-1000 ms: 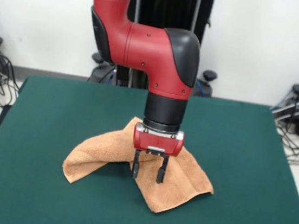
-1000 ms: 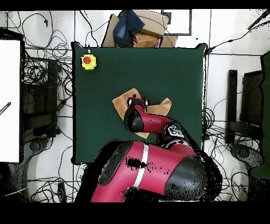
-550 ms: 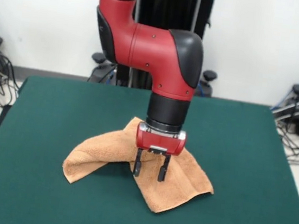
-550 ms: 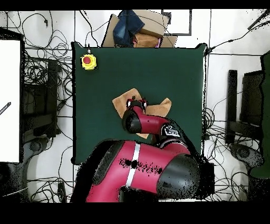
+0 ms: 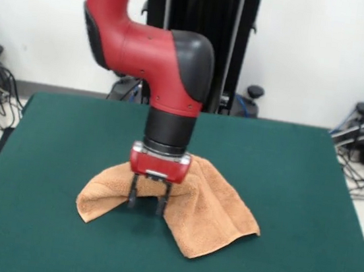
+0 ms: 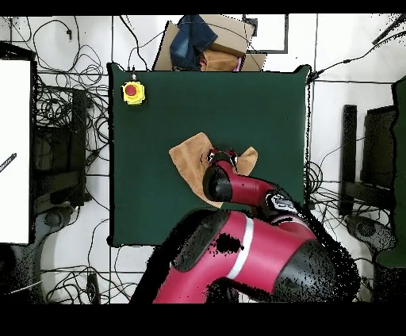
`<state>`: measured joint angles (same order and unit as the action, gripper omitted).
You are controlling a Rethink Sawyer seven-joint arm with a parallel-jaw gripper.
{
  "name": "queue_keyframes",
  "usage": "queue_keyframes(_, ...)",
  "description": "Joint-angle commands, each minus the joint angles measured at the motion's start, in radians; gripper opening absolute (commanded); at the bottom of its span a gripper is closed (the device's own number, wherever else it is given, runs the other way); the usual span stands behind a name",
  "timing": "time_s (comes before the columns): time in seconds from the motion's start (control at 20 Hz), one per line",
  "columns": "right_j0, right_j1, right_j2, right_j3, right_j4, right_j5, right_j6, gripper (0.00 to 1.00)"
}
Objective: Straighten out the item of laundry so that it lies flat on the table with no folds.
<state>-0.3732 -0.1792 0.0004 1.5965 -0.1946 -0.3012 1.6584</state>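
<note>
Peach-orange terry towel (image 5: 193, 204) sits crumpled near the middle of the green bench (image 5: 308, 191), folded into a rough inverted V. Front view: one flap runs down to the picture's left, a bigger flap runs down to the right, and the peak points toward the far side. The hand (image 5: 146, 202) hangs down at a tilt from the red arm (image 5: 146, 45) over the notch between the two flaps, on the left flap's inner edge. Its two dark fingers (image 5: 133, 196) are spread with a gap between them, nothing pinched. The tips look at or just above the cloth; contact can't be confirmed. The left flap looks doubled over, with a rounded fold at its outer end.

Overhead view: the towel (image 6: 190, 154) lies centre-right on the bench (image 6: 143, 198), and the arm (image 6: 238, 190) covers much of its middle. One lobe sticks out to the picture's left, a smaller corner to the right. The hand is mostly hidden under the wrist here, so no finger state can be read from this view. A yellow box with a red button (image 6: 132, 93) sits at a bench corner, well apart from the towel.

Key relation: the hand is directly over the fold junction, the towel spreading to both sides of it. Likely next step is closing on the folded edge and pulling it outward. Task judged early, folds remain.
</note>
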Motion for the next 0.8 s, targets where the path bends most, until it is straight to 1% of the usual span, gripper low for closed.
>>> queue_keyframes(0.05, -0.026, 0.035, 0.089, -0.014, -0.049, 0.098, 0.112, 1.0)
queue_keyframes(0.2, 0.005, 0.061, 0.049, -0.029, -0.032, 0.063, 0.115, 1.0)
queue_keyframes(0.35, 0.013, 0.076, 0.037, -0.033, -0.029, 0.043, 0.117, 1.0)
queue_keyframes(0.5, 0.058, 0.085, -0.013, -0.041, -0.018, -0.028, 0.118, 1.0)
queue_keyframes(0.7, 0.065, 0.087, -0.026, -0.052, -0.025, -0.041, 0.118, 1.0)
queue_keyframes(0.8, 0.055, 0.092, -0.025, -0.069, -0.035, -0.036, 0.111, 1.0)
